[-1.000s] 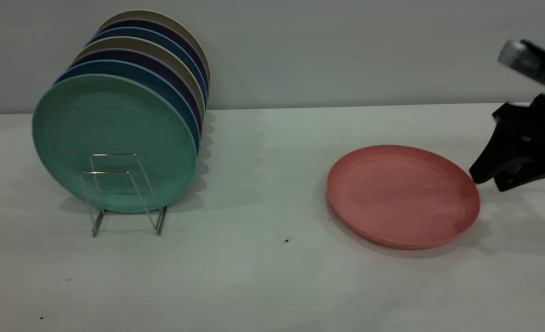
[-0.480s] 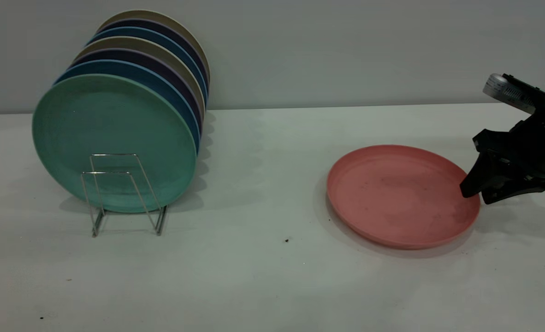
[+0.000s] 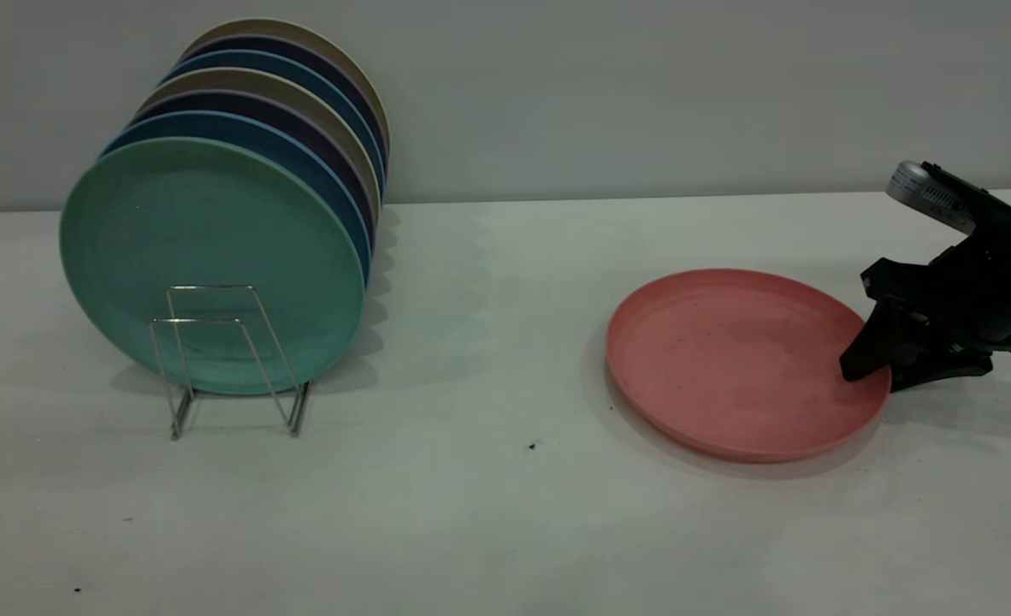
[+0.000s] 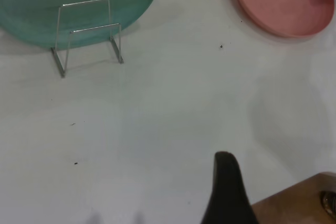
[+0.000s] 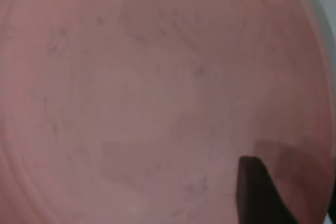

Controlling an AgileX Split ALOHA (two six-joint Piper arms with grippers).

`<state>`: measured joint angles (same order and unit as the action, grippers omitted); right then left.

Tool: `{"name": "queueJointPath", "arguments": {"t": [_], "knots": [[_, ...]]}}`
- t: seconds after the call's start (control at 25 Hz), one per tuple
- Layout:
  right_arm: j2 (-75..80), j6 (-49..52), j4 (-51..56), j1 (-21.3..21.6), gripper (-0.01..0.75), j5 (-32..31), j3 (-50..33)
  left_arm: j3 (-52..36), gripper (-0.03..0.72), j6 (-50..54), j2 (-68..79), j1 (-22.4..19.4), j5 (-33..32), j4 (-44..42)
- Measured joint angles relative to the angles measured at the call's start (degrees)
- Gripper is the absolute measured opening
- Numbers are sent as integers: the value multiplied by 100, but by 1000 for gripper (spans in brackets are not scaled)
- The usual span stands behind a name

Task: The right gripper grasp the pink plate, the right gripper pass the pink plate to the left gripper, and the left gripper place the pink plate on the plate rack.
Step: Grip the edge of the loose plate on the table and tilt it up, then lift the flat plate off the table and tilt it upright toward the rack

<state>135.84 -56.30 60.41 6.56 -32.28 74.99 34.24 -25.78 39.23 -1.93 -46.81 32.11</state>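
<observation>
Pink plate (image 3: 741, 364): lying flat on the white counter (image 3: 505, 513), well to the right of the plate rack (image 3: 227, 359) as the exterior view shows it. Faint dark scuffs are showing across its inner face in the right wrist view.

Right hand (image 3: 872, 376): sitting at the pink plate's right rim, its jaws spread. The upper black finger is reaching over the rim onto the plate's inner face; the lower one is lying outside the rim, near the counter. Whether either finger is touching the plate cannot be told. A silver ribbed cylinder (image 3: 920, 192) is riding on its body, above and right of the plate.

Left hand (image 4: 227, 190): hanging over bare counter, well apart from the pink plate and nearer the camera side than the rack. Only one blunt black finger is showing, but its jaws are wide open.

Plate rack: standing left of the pink plate, its front wire loops standing free. Behind them a teal-green plate (image 3: 206, 257) is standing on edge, heading a row of blue, purple and beige plates (image 3: 317, 111).
</observation>
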Motion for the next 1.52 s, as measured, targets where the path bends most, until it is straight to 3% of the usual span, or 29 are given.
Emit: {"name": "queueJointPath", "arguments": {"t": [0.16, 0.28, 0.48, 0.72, 1.24, 1.52], "knots": [[56, -22, 151, 6, 94, 16, 0, 0, 541, 0, 0, 0, 0, 0], [63, -25, 269, 10, 23, 37, 0, 0, 541, 0, 0, 0, 0, 0], [63, -249, 307, 17, 16, -283, 0, 0, 541, 105, 0, 0, -2, 128], [72, -1012, 279, 17, 15, -1264, 0, 0, 541, 49, 391, 0, -206, 564], [-271, -1743, 1193, -5, 15, -2440, 0, 0, 541, -1625, 2476, 0, 294, 2217], [-284, -1755, 1259, -154, 15, -2497, 0, 0, 541, -2807, 3421, 0, 521, 3380]]}}
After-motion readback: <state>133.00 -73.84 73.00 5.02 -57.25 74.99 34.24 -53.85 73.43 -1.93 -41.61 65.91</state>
